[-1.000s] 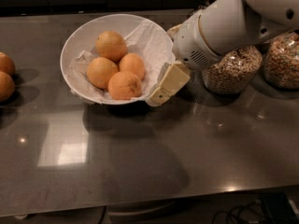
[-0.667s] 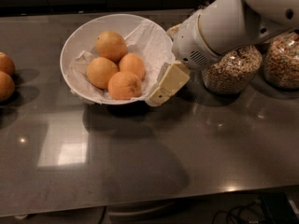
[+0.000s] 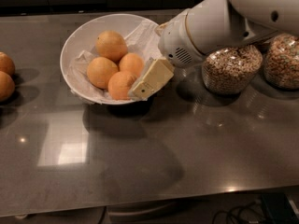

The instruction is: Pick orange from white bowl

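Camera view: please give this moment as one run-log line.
phase: pre-grasp | claw: at right rim of white bowl, tip beside orange | orange: in bowl with three other fruits

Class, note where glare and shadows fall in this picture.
Camera view: a bright square of glare lies on the table at lower left; the bowl casts a dark shadow frontward; the gripper, at the bowl's right rim beside the orange, darkens the table below it; small highlights dot the table near the jars.
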Motion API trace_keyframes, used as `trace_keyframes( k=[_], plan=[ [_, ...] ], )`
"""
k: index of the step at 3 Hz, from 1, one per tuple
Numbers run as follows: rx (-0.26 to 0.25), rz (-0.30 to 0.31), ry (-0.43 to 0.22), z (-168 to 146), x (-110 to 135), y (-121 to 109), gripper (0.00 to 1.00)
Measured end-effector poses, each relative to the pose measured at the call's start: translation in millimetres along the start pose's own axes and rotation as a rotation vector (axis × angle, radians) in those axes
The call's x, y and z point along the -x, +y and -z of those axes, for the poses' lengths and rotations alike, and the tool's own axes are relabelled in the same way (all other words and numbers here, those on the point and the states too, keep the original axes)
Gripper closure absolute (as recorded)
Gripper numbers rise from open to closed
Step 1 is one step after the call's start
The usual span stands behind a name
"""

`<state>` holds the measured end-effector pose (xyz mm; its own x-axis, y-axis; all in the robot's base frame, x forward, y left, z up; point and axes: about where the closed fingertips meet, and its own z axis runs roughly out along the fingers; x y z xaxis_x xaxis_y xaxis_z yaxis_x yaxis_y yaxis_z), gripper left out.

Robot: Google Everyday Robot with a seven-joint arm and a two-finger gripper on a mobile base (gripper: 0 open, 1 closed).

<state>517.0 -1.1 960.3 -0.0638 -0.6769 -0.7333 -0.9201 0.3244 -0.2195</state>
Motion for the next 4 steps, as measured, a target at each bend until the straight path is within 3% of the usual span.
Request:
trace_keyframes(
  k=[1, 2, 3, 4],
  plan=[
    [-0.001, -0.091, -0.050, -9, 12, 4, 0.00],
    [-0.011, -0.154, -0.054, -16, 17, 10, 0.00],
    [-0.007, -0.149, -0.054, -21, 19, 11, 0.00],
    [-0.017, -0.158, -0.046, -30, 17, 9, 0.19]
  ],
)
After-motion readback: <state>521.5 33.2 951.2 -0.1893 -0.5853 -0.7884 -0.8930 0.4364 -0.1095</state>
